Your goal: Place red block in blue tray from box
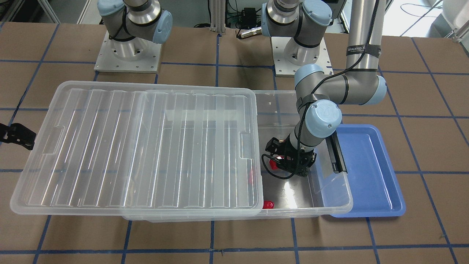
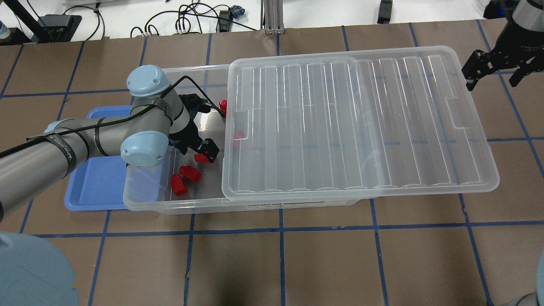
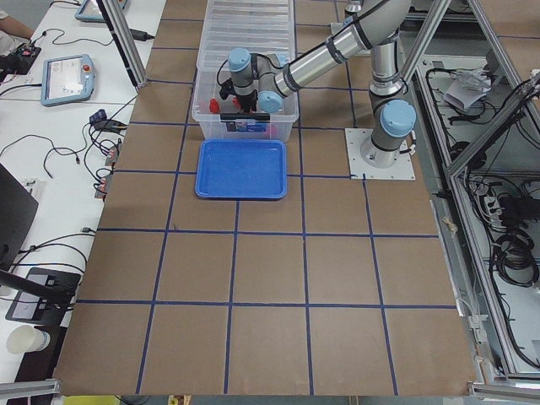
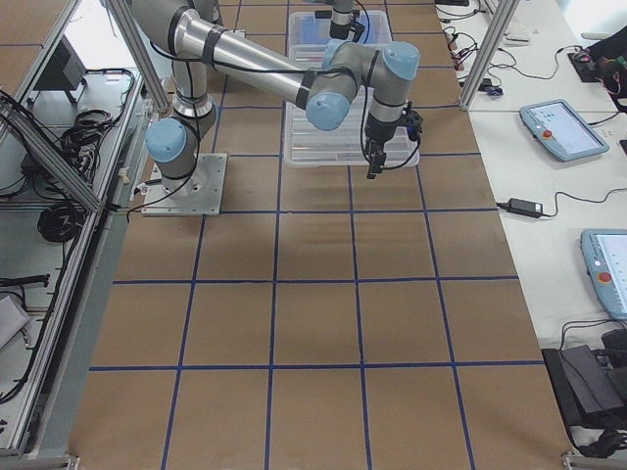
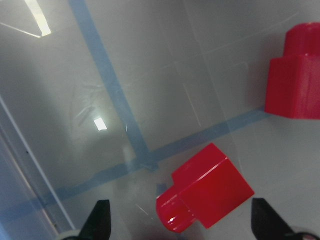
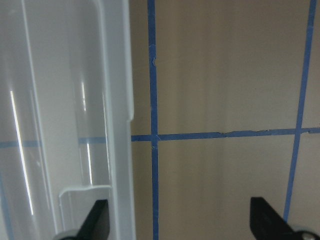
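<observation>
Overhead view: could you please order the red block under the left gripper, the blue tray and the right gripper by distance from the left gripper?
1. The red block, at the left gripper, inside the box.
2. The blue tray, beside the box, on the view's left.
3. The right gripper, at the view's far right.

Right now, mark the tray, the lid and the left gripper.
tray (image 1: 370, 172): front-facing view, on the bare floor of the tray.
lid (image 2: 361, 123): overhead view, on the ribbed middle panel.
left gripper (image 5: 182, 222): left wrist view, midway between its two fingertips.
</observation>
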